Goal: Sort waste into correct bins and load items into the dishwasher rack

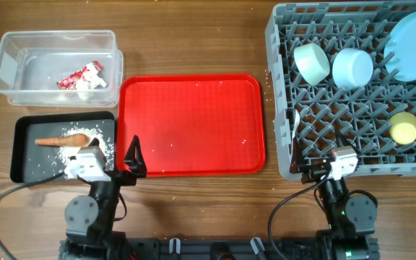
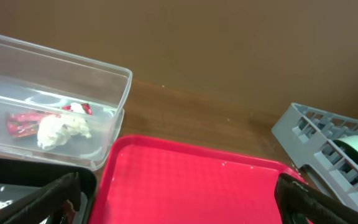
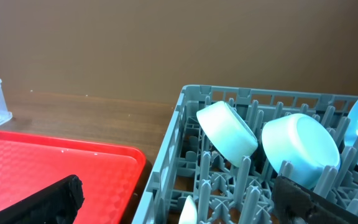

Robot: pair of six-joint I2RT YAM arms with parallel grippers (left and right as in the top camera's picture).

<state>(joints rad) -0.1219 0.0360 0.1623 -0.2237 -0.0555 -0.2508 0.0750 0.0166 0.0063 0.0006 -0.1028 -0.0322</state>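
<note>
The wrapper (image 1: 80,76) lies in the clear tub (image 1: 9,68). The carrot stick (image 1: 58,141) and rice grains (image 1: 85,146) sit in the black tray (image 1: 24,162). In the grey rack (image 1: 280,87) stand the green bowl (image 1: 311,63), blue bowl (image 1: 352,68), plate (image 1: 412,47), yellow cup (image 1: 404,127) and white spoon (image 1: 295,133). My left gripper (image 1: 114,162) hangs open at the red tray's near left corner, holding nothing. My right gripper (image 1: 322,170) is open at the rack's near edge, the spoon (image 3: 188,211) just ahead of it.
A large red tray (image 1: 191,124) lies between the bins and the rack, with a few stray grains on it. Bare wood table runs along the far side. Cables trail from both arm bases at the near edge.
</note>
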